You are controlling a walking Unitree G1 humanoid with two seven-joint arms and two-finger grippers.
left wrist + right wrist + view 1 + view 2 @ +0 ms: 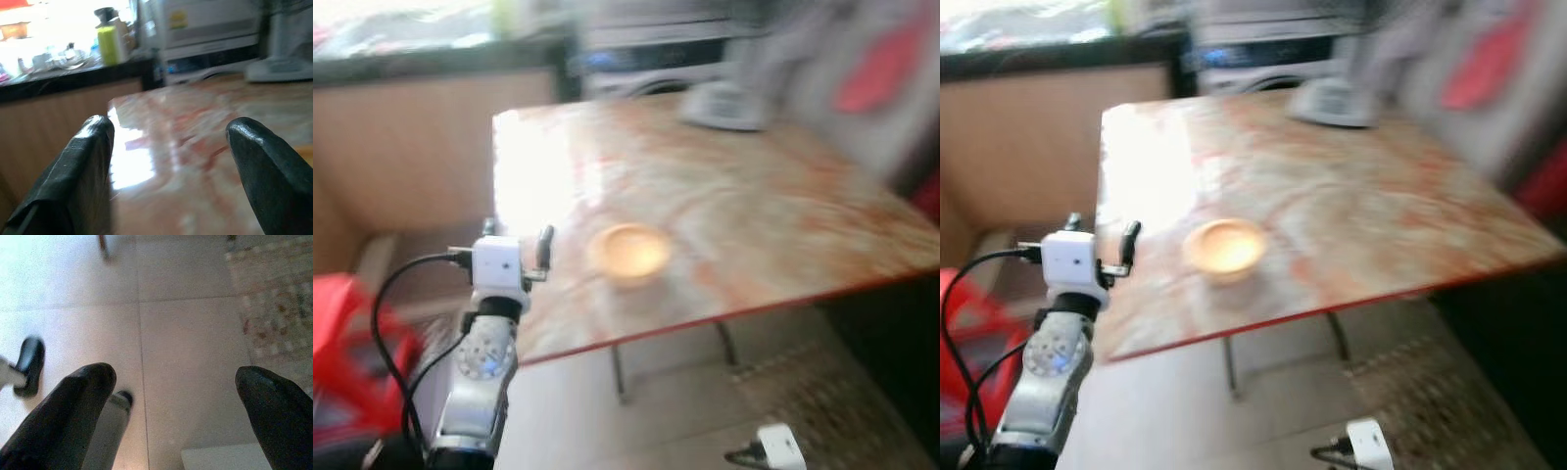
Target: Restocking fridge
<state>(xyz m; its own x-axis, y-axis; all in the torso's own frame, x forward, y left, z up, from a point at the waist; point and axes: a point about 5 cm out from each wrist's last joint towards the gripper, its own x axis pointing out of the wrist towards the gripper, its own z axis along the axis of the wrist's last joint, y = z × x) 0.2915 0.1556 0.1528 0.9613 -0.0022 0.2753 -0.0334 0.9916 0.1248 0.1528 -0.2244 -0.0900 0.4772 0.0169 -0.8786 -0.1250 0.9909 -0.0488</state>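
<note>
A small round cup (628, 253) with a pale yellow inside stands on the orange-veined marble table (773, 196), near its front edge. My left gripper (517, 235) is raised at the table's front left corner, to the left of the cup and apart from it. In the left wrist view the left gripper (166, 127) is open and empty, looking across the tabletop. My right gripper (176, 377) hangs low over the tiled floor, open and empty. The head views are blurred.
A white appliance base (724, 106) sits at the table's far side. A wood-fronted counter (411, 147) with a yellow-green bottle (108, 45) runs behind. A red stool (352, 343) is low on the left, and a patterned rug (822, 392) lies under the table's right side.
</note>
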